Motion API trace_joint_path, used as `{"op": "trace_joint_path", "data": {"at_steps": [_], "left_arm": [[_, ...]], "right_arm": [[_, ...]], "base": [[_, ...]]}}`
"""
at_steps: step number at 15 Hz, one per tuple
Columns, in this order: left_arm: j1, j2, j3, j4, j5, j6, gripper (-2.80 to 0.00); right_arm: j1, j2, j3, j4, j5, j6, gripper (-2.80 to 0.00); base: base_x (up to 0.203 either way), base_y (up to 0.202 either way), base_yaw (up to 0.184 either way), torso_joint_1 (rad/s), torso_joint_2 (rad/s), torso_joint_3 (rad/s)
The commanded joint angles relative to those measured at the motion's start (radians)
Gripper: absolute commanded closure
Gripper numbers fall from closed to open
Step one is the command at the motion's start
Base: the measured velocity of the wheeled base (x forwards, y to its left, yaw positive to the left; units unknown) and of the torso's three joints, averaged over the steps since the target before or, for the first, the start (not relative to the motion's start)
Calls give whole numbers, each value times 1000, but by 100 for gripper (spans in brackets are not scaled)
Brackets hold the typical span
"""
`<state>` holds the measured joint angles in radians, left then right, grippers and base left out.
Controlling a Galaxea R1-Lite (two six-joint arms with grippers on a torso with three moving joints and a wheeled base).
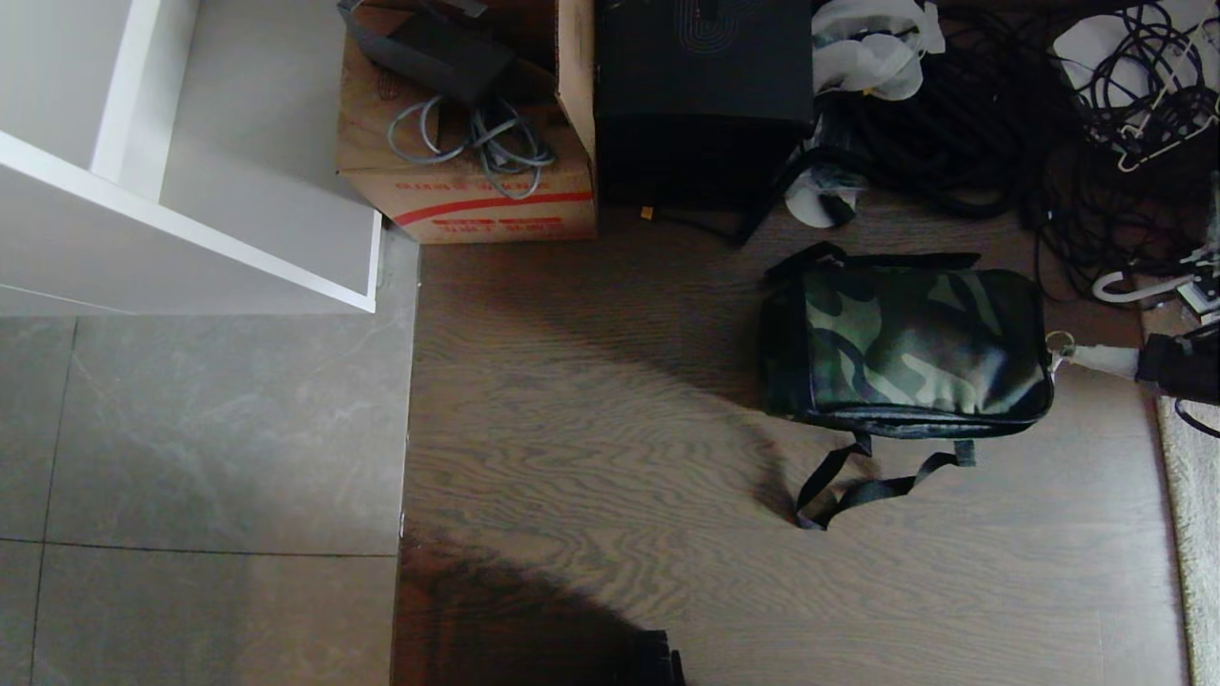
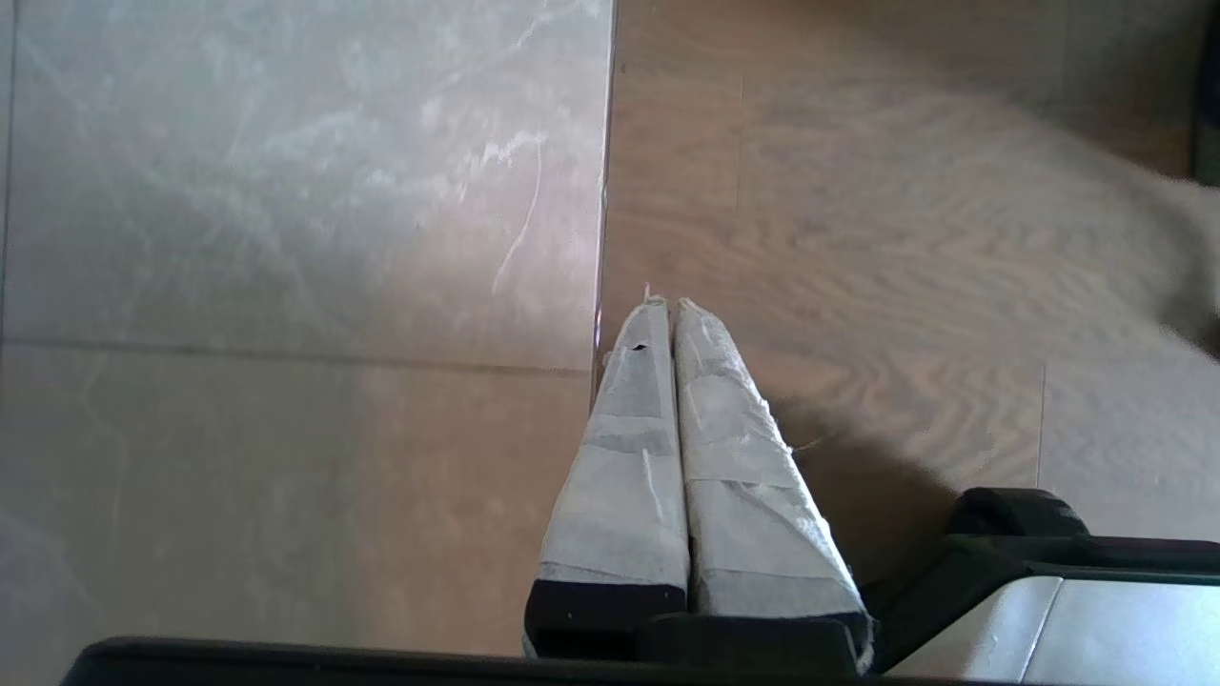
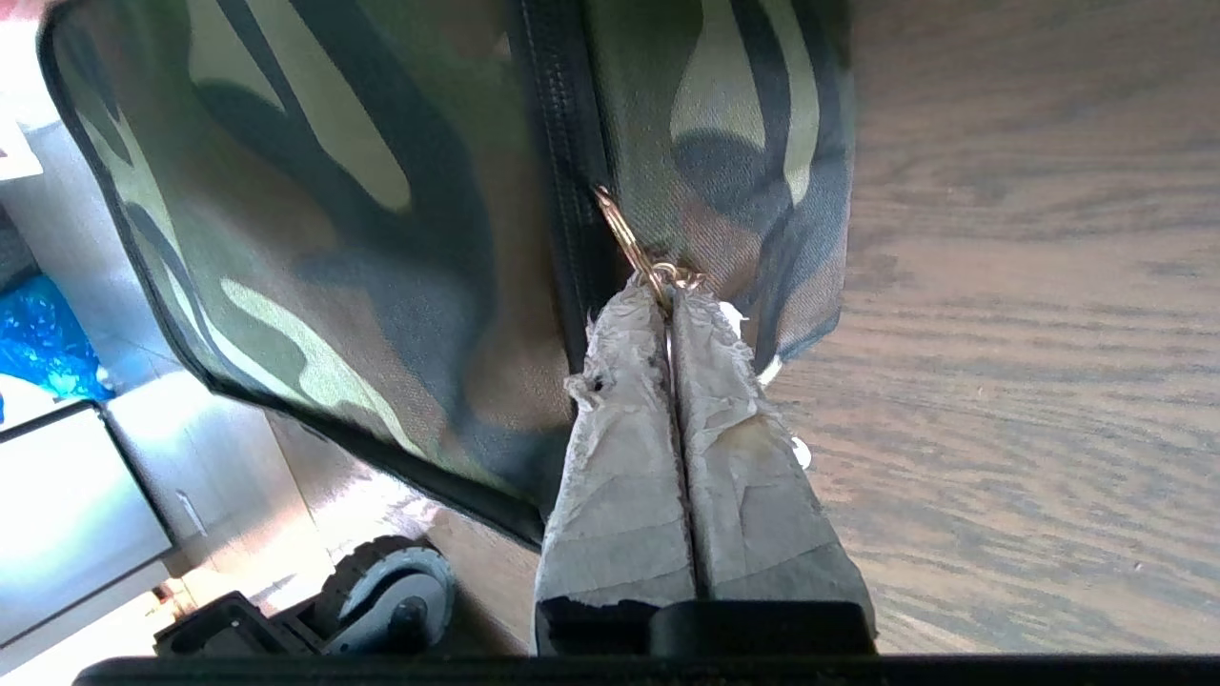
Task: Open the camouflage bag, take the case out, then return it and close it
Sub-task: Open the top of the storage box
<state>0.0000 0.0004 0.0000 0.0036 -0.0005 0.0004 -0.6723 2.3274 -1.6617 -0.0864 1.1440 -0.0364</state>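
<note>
Red printing runs along the cardboard box (image 1: 477,205) front, but no words can be read.

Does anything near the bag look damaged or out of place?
The wrapping on the right gripper fingers is frayed and torn at the tips. The camouflage bag looks intact and partly unzipped, its strap loose on the wooden floor. Nothing looks spilled.

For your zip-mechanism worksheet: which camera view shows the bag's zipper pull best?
The right wrist view: the zipper pull sits close up, pinched by the right claw. The head view shows only a small ring; the left wrist view shows floor.
</note>
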Motion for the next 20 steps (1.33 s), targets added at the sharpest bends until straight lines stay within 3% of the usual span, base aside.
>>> {"op": "trace_joint_path", "data": {"at_steps": [1, 4, 16, 19, 20], "left_arm": [[0, 1, -1, -1, -1, 2, 0], [0, 1, 0, -1, -1, 3, 0], [0, 1, 0, -1, -1, 3, 0], [0, 1, 0, -1, 0, 3, 0], [0, 1, 0, -1, -1, 3, 0]], "right_arm": [[0, -5, 5, -3, 6, 0, 0], [0, -7, 7, -3, 6, 0, 0], [-1, 2, -26, 1, 8, 14, 0], [-8, 26, -109, 18, 9, 41, 0], [-8, 34, -152, 33, 11, 93, 0]], "base": [[143, 0, 1, 2, 4, 9], [126, 0, 0, 1, 1, 4], [0, 0, 0, 0, 0, 0], [0, 0, 0, 0, 0, 0], [0, 0, 0, 0, 0, 0]]}}
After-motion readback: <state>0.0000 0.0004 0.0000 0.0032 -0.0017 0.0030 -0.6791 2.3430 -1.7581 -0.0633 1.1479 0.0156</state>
